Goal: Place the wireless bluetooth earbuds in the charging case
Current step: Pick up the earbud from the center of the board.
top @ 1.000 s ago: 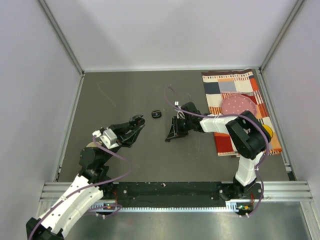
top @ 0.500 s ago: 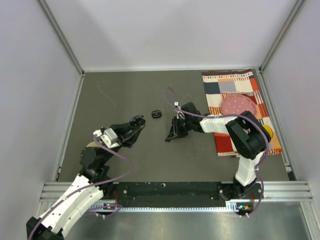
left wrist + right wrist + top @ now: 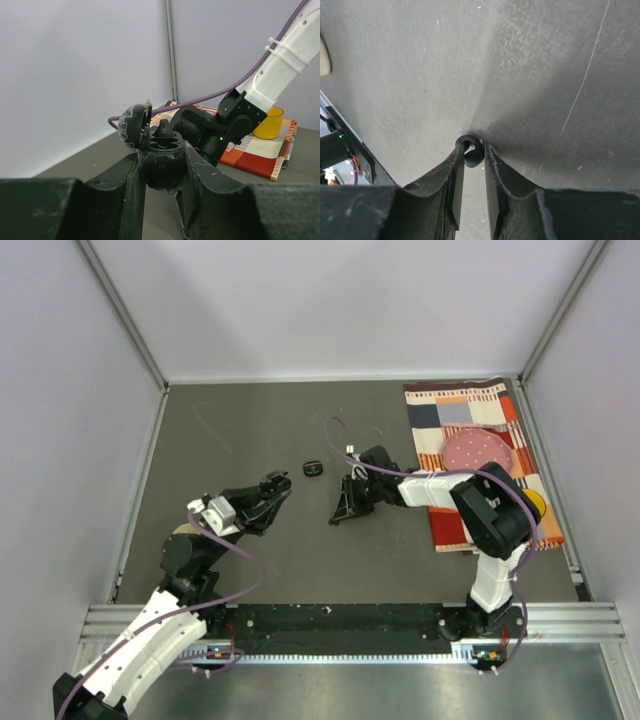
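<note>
The charging case [image 3: 165, 172] is a black oval pod. Its lid [image 3: 134, 125] stands open to the left and its sockets face up. My left gripper [image 3: 165, 159] is shut on its body and holds it above the table, also in the top view [image 3: 272, 486]. My right gripper [image 3: 338, 517] points tip-down onto the table right of the case. In the right wrist view, one tiny black earbud [image 3: 472, 152] lies ungripped at the tips of that gripper [image 3: 474, 151], against the table surface. I see no other earbuds.
A small black oval pod [image 3: 313, 469] lies on the grey table between and behind the two grippers. At the right lies a patterned cloth [image 3: 462, 405] carrying a pink plate [image 3: 478, 452] and a yellow cup [image 3: 537, 505]. Walls enclose the table.
The right gripper's tip has crept very slightly left. The left arm and the case have not moved.
</note>
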Motion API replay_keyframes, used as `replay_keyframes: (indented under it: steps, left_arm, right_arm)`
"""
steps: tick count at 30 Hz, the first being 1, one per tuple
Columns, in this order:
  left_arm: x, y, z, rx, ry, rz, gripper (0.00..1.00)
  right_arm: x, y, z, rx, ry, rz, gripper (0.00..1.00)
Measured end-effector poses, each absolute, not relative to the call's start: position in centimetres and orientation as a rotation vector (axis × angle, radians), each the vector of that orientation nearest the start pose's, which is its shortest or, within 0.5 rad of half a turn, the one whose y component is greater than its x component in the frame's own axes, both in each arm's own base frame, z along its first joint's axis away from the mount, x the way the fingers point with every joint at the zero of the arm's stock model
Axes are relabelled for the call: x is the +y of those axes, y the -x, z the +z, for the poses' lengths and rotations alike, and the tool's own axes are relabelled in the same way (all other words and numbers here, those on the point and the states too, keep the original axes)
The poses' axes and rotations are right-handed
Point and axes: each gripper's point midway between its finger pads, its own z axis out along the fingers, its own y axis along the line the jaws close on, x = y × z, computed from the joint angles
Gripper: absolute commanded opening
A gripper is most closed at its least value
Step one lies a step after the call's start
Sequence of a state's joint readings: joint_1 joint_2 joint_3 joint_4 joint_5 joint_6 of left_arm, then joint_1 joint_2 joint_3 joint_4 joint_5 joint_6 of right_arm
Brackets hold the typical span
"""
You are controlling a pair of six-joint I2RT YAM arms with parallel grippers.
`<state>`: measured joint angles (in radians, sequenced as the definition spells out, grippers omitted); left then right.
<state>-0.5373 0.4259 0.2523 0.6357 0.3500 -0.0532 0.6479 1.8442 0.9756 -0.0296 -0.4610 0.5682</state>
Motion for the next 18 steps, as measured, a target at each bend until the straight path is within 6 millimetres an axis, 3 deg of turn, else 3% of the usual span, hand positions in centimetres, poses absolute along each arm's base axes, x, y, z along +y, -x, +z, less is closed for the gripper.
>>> replay_keyframes:
  steps: [10, 18]
  left_arm:
    - [-18.82, -19.41, 30.74, 1.015, -0.580, -0.718, 0.00]
    - [-18.82, -19.41, 30.74, 1.015, -0.580, -0.718, 0.00]
  right_arm:
    - [32.68, -26.20, 2.47, 2.639, 0.338, 1.060, 0.28]
    - [33.11, -26.11, 2.49, 2.627, 0.355, 1.083, 0.26]
